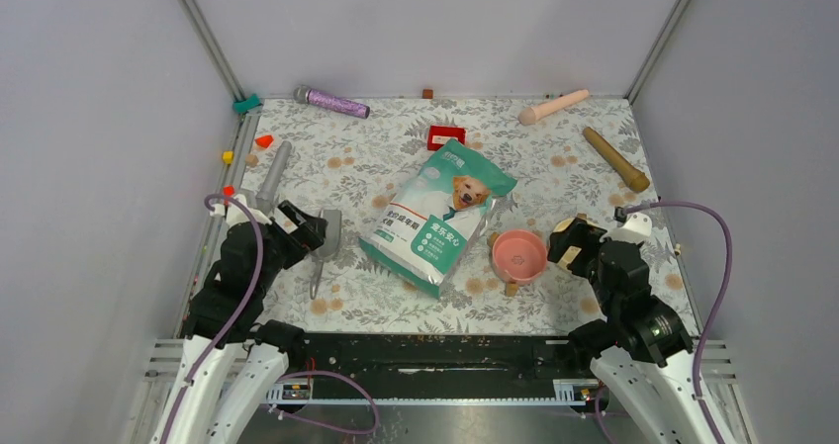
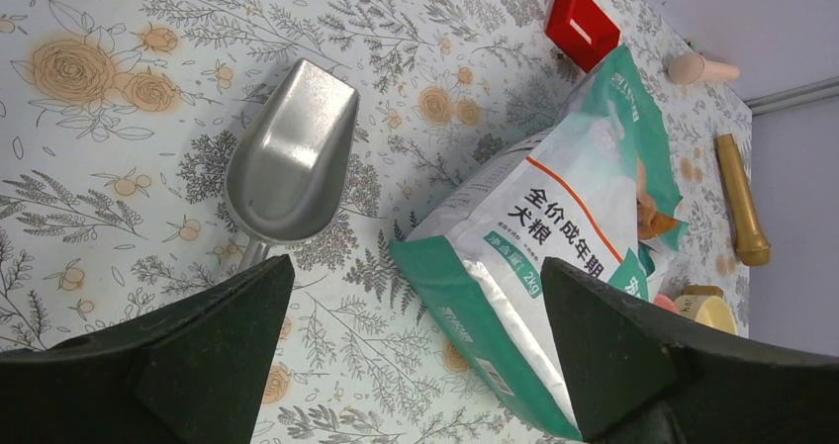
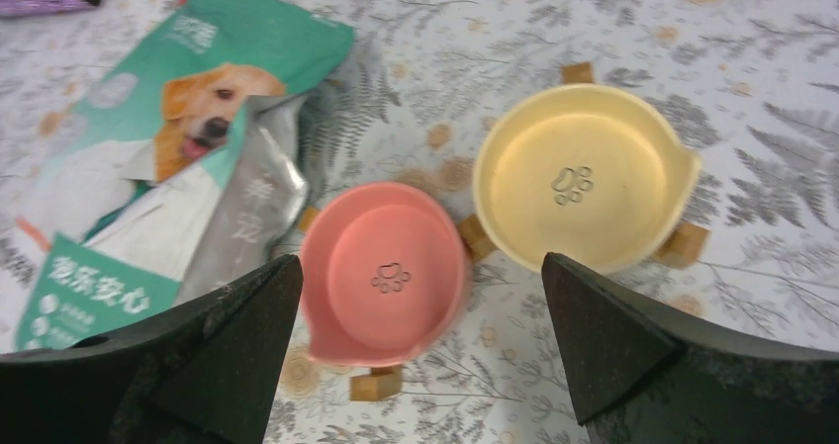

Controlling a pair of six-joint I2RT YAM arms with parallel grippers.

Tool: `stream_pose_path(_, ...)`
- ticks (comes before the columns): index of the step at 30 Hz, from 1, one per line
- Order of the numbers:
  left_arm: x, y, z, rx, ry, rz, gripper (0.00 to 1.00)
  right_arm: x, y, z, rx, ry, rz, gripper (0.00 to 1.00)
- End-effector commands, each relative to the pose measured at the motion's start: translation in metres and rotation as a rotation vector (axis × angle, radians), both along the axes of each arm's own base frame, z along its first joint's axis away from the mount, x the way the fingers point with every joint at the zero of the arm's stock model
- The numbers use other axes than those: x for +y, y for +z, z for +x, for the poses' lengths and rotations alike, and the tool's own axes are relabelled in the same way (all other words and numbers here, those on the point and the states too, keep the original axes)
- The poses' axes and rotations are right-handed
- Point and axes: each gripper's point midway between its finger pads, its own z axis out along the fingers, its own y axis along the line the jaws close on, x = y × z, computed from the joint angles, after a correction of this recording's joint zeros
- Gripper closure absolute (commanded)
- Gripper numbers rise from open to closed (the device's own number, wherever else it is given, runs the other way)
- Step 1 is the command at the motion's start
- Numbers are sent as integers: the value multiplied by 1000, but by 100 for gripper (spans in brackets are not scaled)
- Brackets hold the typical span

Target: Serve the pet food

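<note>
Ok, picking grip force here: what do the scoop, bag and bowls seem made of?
Scoop: bare metal, brushed grey sheen. Bag: glossy printed film, probably foil-lined; silvery crinkled side shows. Pink bowl and yellow bowl: smooth matte, plastic or ceramic; feet look wooden.

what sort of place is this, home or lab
Probably a robot test cell, not a home: plain grey walls box in a floral-clothed table, two robot arms stand at its near edge, and a dog food bag and pink bowl lie on it.
</note>
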Motion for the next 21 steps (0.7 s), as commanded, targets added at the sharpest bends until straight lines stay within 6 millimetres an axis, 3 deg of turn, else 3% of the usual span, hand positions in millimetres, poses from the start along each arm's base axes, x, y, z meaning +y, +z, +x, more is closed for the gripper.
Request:
stream_pose_path(1, -4, 13, 0, -34, -28, -4, 1, 25, 24, 10, -127, 130, 58, 1)
stream_pose_path(3, -12, 10, 2, -23, -65, -19, 1, 35, 29, 15, -147, 175, 64, 0)
stream_pose_path(8, -65, 3, 3, -28, -335, -142, 1, 61, 29, 38, 3, 258, 45, 0)
stream_pose_path(13, -125, 6, -12, -98, -659, -397, 1, 97, 24, 84, 205, 332, 23, 1)
stream_pose_path(17, -130, -15, -15, -59, -652, -456, 1, 124, 20, 135, 311, 410, -14, 1)
stream_pose_path(21, -132, -30, -19, -12, -653, -472, 1, 151, -3, 191, 398, 502, 10, 1)
